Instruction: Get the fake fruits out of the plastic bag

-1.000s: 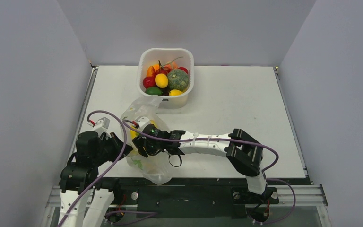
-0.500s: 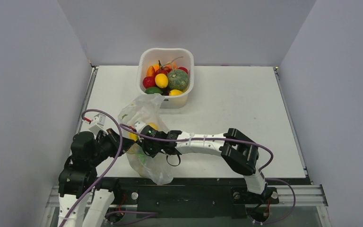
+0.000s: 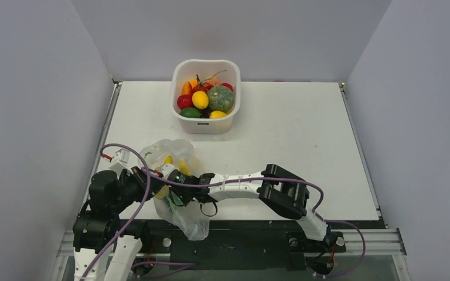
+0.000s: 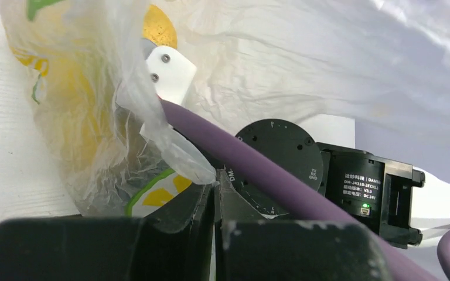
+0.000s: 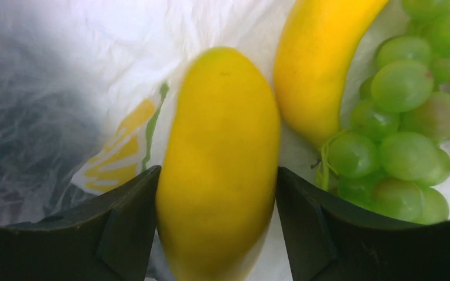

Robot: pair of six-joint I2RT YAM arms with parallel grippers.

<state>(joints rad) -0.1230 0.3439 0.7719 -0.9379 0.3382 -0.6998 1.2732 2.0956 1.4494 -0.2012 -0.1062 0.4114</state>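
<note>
The plastic bag [image 3: 179, 153] lies crumpled at the table's near left, and its lower end hangs over the front edge. My left gripper [image 3: 148, 182] is shut, pinching the bag's film [image 4: 176, 155] at its fingertips [image 4: 215, 182]. My right gripper [image 3: 172, 186] is inside the bag. Its fingers [image 5: 126, 222] are part open around an oval yellow fruit [image 5: 220, 164]. Beside it in the bag lie a yellow banana [image 5: 316, 64] and a green grape bunch [image 5: 404, 134]. More yellow shows through the film [image 3: 167, 160].
The white tub [image 3: 177, 75] stands at the back centre, holding a ribbed grey-green squash [image 3: 220, 98], a red fruit [image 3: 184, 101] and other fruit. Purple cables [image 3: 126, 149] loop over both wrists. The right wrist's motor [image 4: 278, 161] sits close in front of the left gripper.
The right gripper and the bag have shifted toward the near edge. The bag's top has sunk lower and flatter. The right arm has reached lower into the bag.
</note>
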